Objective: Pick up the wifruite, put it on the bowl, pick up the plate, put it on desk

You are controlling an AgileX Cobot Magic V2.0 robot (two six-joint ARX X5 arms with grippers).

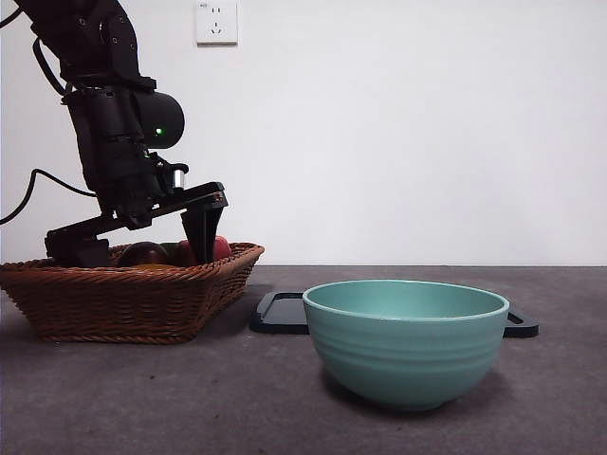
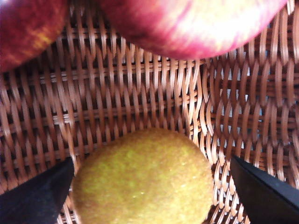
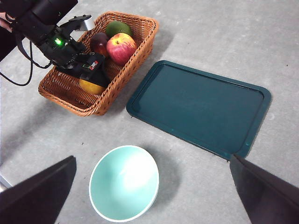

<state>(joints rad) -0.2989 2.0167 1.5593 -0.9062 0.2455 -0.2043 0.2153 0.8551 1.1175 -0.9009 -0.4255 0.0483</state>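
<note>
A: Where is the left gripper (image 1: pixel 142 232)?

B: It is down inside the wicker basket (image 1: pixel 123 299) at one side of the desk (image 1: pixel 285 408). Its wrist camera shows the two black jaws spread wide, one on each side of the brownish-orange fruit (image 2: pixel 142 179), with gaps between the jaws and the skin. Nothing is gripped.

A: And the fruit itself?

B: It lies on the woven floor of the basket. In the right wrist picture it shows as an orange patch (image 3: pixel 91 87) just under the left arm's jaws. A red apple (image 3: pixel 121 47), a dark purple-red fruit (image 3: pixel 99 43) and a green fruit (image 3: pixel 118 28) lie further along the basket.

A: The bowl?

B: The teal bowl (image 1: pixel 406 341) stands upright on the desk, apart from the basket, with nothing in it. Behind the bowl lies a flat dark green tray (image 3: pixel 201 107), just beside the basket.

A: The right gripper (image 3: pixel 152 186)?

B: It hangs high above the desk, jaws parted, holding nothing.
</note>
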